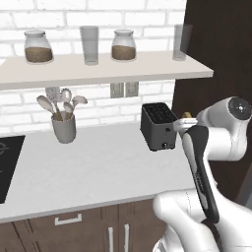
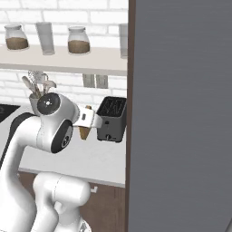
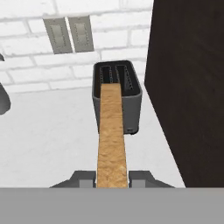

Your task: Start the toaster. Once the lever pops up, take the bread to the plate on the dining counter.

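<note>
The black toaster [image 1: 158, 125] [image 2: 111, 118] [image 3: 117, 94] stands on the white kitchen worktop against the white brick wall, its two top slots showing no slice. My gripper [image 3: 112, 177] [image 2: 86, 123] is shut on the bread [image 3: 112, 135], a tan slice seen edge-on that reaches out toward the toaster's front. In the left base view the hand is just right of the toaster, and a bit of the bread [image 1: 187, 115] shows above it. From the right base view the bread [image 2: 84, 132] hangs below the hand, left of the toaster. The plate and the dining counter are out of view.
A grey utensil cup [image 1: 64, 128] with spoons stands at the worktop's back left, and a black cooktop [image 1: 7, 162] lies at the far left. A shelf [image 1: 103, 71] with jars and glasses hangs above. A tall dark cabinet [image 3: 188, 87] walls off the right side.
</note>
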Motion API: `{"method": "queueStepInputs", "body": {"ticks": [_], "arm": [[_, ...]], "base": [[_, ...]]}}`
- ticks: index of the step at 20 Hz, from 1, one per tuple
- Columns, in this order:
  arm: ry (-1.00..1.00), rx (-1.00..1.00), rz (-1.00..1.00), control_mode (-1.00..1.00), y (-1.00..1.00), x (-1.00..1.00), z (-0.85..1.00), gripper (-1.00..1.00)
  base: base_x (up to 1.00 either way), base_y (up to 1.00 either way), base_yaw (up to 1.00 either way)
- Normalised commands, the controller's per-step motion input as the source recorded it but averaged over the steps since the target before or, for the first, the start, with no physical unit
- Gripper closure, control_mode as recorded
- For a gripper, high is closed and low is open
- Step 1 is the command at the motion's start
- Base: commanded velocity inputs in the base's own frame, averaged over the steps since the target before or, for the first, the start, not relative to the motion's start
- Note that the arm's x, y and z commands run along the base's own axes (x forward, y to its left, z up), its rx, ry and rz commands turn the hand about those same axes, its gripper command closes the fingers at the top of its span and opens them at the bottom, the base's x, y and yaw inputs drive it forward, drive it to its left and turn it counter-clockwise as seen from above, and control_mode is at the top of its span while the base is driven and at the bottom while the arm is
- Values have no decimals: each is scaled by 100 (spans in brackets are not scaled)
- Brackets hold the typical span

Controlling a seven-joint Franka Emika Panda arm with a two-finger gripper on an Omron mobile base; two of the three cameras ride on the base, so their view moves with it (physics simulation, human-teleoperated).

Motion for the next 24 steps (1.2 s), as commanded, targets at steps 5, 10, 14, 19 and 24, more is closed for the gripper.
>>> {"method": "queueStepInputs", "body": {"ticks": [5,10,14,19,24], "arm": [[2,0,0,-100,0,-27,0,100],[0,0,0,-100,0,-22,0,100],[-1,0,0,100,0,-12,0,100],[0,0,0,100,0,0,0,100],[0,0,0,100,0,0,0,100]], "base": [[0,0,0],[0,0,0],[-59,5,0],[-100,6,0],[-74,7,15]]}}
